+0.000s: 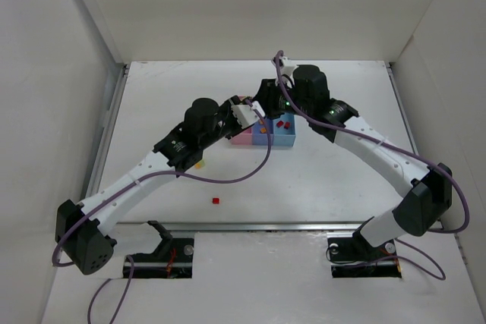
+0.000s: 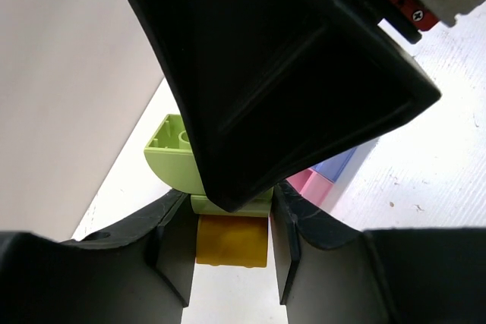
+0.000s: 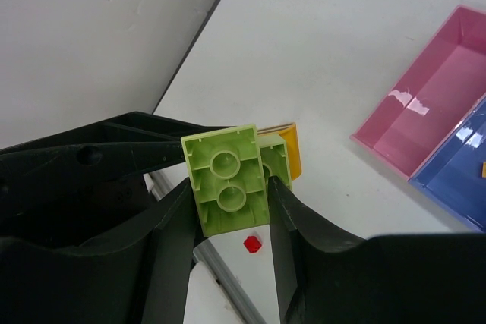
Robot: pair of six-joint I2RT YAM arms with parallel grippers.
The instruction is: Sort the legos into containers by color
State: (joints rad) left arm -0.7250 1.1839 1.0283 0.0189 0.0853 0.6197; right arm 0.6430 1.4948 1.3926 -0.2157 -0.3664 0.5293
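Observation:
Both grippers meet above the pink end of the tray [image 1: 241, 142] of pink [image 3: 425, 123], blue-violet [image 3: 463, 180] and light blue [image 1: 285, 140] bins. My right gripper [image 3: 231, 210] is shut on a yellow-green brick [image 3: 228, 187], underside up. It is joined to a second yellow-green piece [image 3: 275, 161] and an orange brick [image 3: 292, 149]. My left gripper [image 2: 230, 256] is shut on that orange brick [image 2: 231, 240], with the yellow-green brick [image 2: 171, 153] beyond it. The right gripper's black body [image 2: 288, 73] hangs over it. Red bricks [image 1: 282, 123] lie in the light blue bin.
A single red brick [image 1: 216, 200] lies on the table near the front and shows in the right wrist view [image 3: 252, 243]. A small orange piece [image 1: 199, 163] lies under the left arm. An orange bit [image 1: 263, 131] lies in the blue-violet bin. White walls enclose the table.

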